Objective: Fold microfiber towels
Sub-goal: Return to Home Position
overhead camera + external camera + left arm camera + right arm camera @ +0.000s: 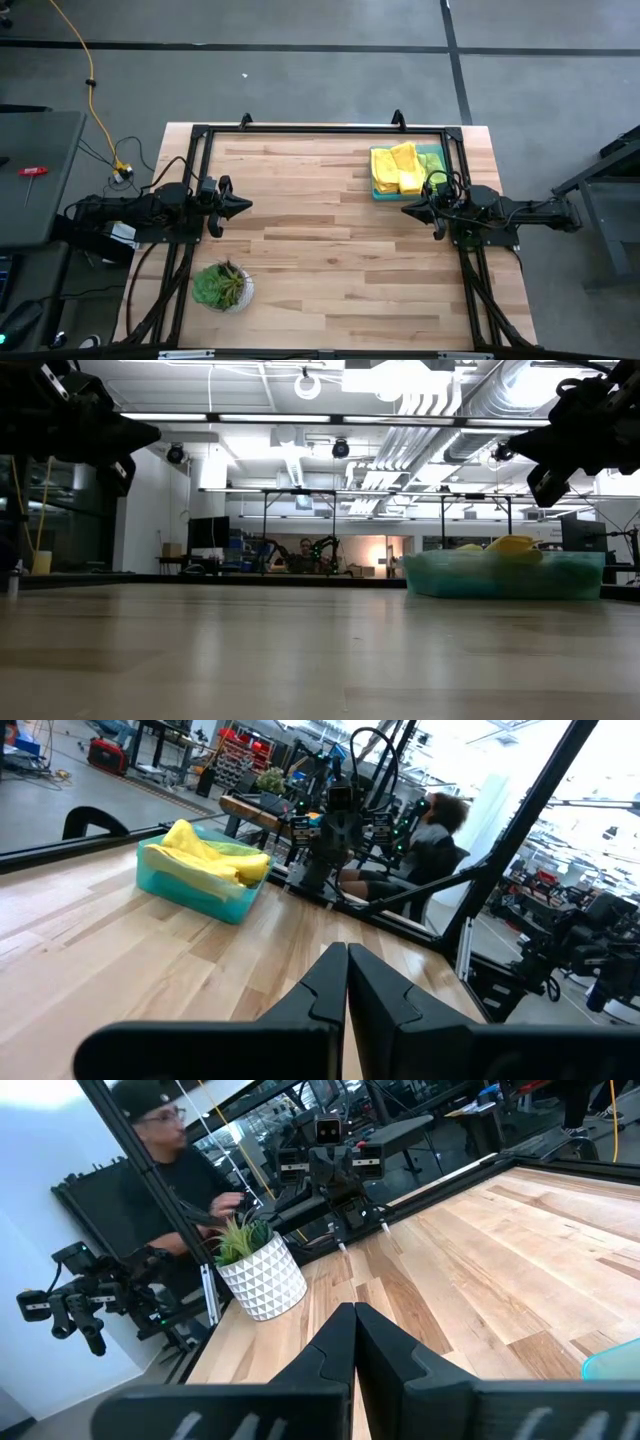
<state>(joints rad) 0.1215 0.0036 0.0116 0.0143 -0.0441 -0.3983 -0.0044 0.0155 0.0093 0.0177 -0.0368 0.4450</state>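
I am keeping my 2 grippers empty and pinched closed above the table (330,260): left gripper (243,205) at the left side, right gripper (408,209) just beside the teal bin (436,150). The folded yellow towels (397,168) are lying in that bin.

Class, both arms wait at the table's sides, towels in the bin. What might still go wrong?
1. The yellow towels heap above the teal bin and its rim; the top one might slip out or unfold.
2. The right gripper, shut, hangs close beside the bin; its next move might snag a towel.
The left gripper waits across the table.
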